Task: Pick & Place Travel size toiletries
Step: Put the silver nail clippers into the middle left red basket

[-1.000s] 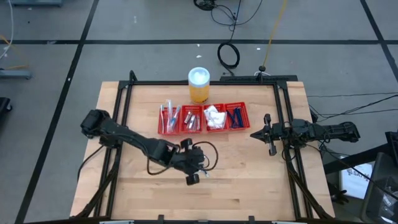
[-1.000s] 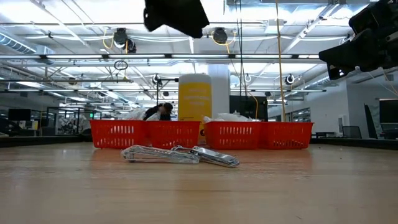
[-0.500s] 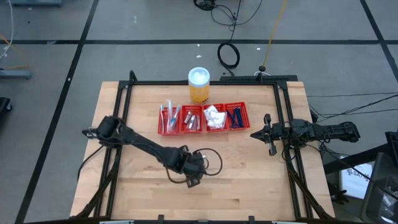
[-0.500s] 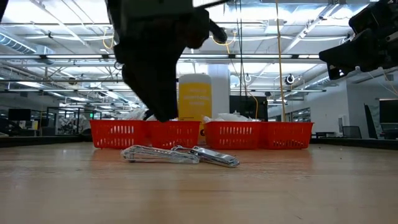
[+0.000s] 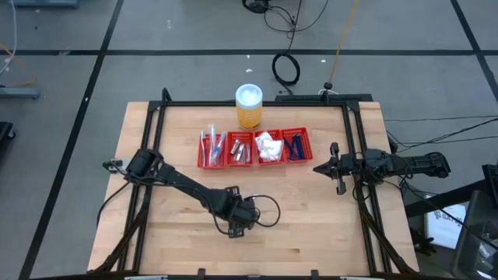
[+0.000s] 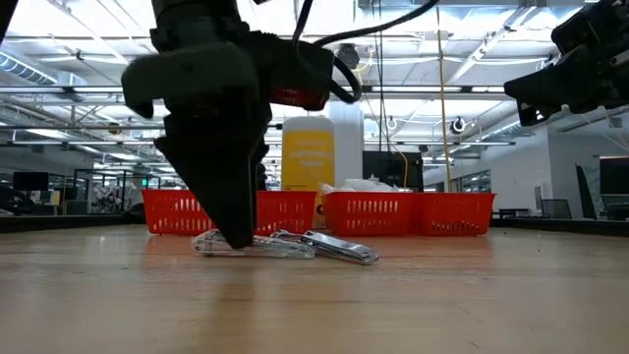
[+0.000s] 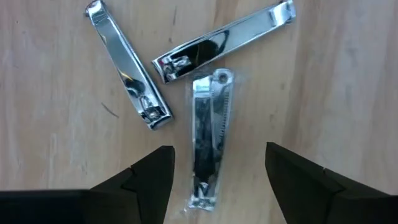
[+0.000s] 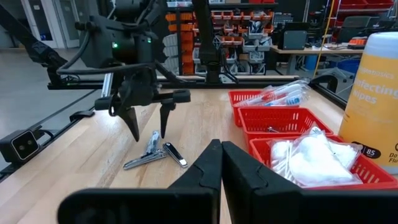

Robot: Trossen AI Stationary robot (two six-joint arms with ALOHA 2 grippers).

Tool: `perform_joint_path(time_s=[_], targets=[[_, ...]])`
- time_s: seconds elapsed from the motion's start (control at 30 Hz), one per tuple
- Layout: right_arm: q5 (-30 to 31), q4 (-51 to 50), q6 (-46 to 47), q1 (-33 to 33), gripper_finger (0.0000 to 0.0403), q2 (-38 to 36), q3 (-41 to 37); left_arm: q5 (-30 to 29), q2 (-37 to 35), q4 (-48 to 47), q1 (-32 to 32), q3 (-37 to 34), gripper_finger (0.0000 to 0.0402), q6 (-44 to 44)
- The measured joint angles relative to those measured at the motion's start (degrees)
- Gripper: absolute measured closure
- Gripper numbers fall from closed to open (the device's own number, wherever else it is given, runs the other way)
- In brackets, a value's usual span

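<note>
On the bench (image 5: pixel 156 233), the left tool (image 7: pixel 214 171) hangs partly open, empty, astride a wrapped nail clipper (image 7: pixel 208 149). It looks small, stiff, light and slippery in its film; gripping across its narrow middle seems safest.

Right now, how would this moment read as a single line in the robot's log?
left gripper: open, lowered over wrapped nail clipper | two bare nail clippers beside it | right gripper: shut, idle near red tray
</note>
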Motion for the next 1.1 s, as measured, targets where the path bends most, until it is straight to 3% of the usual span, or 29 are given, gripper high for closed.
perform_joint_path(time_s=[0.27, 0.7, 1.1], targets=[[0.0, -0.17, 0.0, 0.02, 0.0403, 0.13, 0.0, 0.84, 0.63, -1.47, 0.46, -0.37, 0.0183, 0.92], [0.0, -0.21, 0.0, 0.02, 0.0403, 0.13, 0.0, 3.32, 0.1, 4.82, 1.35, -4.71, 0.0224, 2.01], [0.0, -0.2, 0.15, 0.02, 0.0403, 0.13, 0.0, 3.09, 0.32, 5.17, 1.44, -4.78, 0.0316, 3.46]])
